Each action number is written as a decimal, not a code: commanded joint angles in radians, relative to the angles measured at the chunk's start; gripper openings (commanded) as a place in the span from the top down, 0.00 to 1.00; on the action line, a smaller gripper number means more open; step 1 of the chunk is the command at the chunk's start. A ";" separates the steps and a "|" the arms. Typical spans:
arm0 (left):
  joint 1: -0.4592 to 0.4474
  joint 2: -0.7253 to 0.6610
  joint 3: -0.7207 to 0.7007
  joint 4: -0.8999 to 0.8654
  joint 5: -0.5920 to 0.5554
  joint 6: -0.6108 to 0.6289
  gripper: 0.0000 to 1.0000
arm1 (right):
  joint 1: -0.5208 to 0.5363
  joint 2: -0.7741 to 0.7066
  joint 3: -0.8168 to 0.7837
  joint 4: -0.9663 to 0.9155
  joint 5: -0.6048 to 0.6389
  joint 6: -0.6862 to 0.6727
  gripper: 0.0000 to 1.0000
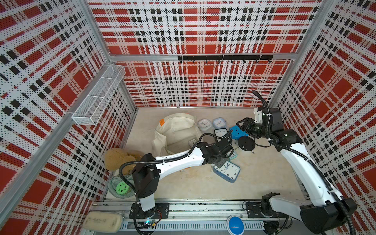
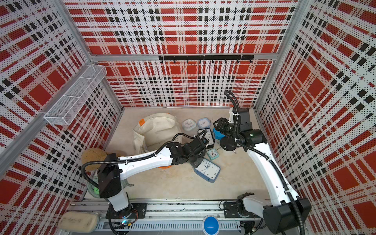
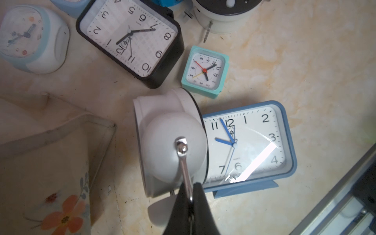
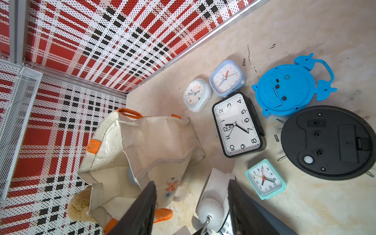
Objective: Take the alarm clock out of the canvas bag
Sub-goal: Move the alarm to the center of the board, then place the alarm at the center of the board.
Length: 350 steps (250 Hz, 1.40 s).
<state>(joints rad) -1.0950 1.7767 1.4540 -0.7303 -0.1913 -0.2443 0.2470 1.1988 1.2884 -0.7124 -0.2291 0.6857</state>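
My left gripper (image 3: 190,186) has its jaws closed tight on the thin metal handle (image 3: 183,160) of the white clock (image 3: 168,140). The clock hangs under the gripper and is out of the bag (image 1: 177,130). In the left wrist view the white clock is just beside the bag's corner and covers one edge of the blue clock (image 3: 250,142), which lies face up on the table (image 3: 305,71). I cannot tell if the two clocks touch. The teal clock (image 3: 204,71) and the black clock (image 3: 130,40) lie near, also face up. In both top views the bag lies at the back of the table with its mouth open, and the plush toy (image 1: 118,156) is near it on the left arm's side. My right gripper (image 4: 191,183) hangs in the air beyond the black clock, on the side away from the bag. Its jaws are about half apart and there is nothing between them.
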 commanded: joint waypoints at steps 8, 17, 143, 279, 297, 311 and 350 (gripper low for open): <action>-0.027 0.027 0.034 -0.048 0.007 -0.055 1.00 | -0.003 -0.033 -0.001 0.002 0.022 -0.029 0.41; -0.031 0.031 0.043 -0.050 0.008 -0.064 1.00 | -0.005 -0.035 -0.001 0.001 0.022 -0.031 0.41; -0.110 0.094 0.169 -0.070 0.022 -0.120 1.00 | -0.025 -0.068 -0.019 -0.019 0.030 -0.066 0.41; 0.027 0.000 0.136 -0.140 -0.090 0.008 1.00 | -0.032 -0.064 -0.012 -0.029 0.028 -0.076 0.41; 0.056 0.002 0.154 -0.158 -0.101 0.056 1.00 | -0.033 -0.059 -0.016 -0.025 0.028 -0.075 0.41; 0.073 0.010 0.166 -0.163 -0.107 0.095 1.00 | -0.033 -0.058 -0.017 -0.024 0.027 -0.075 0.41; 0.095 0.059 0.192 -0.163 -0.160 0.196 1.00 | -0.034 -0.050 -0.008 -0.030 0.031 -0.076 0.41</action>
<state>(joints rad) -1.0031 1.8317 1.5929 -0.9005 -0.2829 -0.1593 0.2180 1.1484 1.2800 -0.7597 -0.2085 0.6228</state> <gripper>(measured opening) 0.077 0.589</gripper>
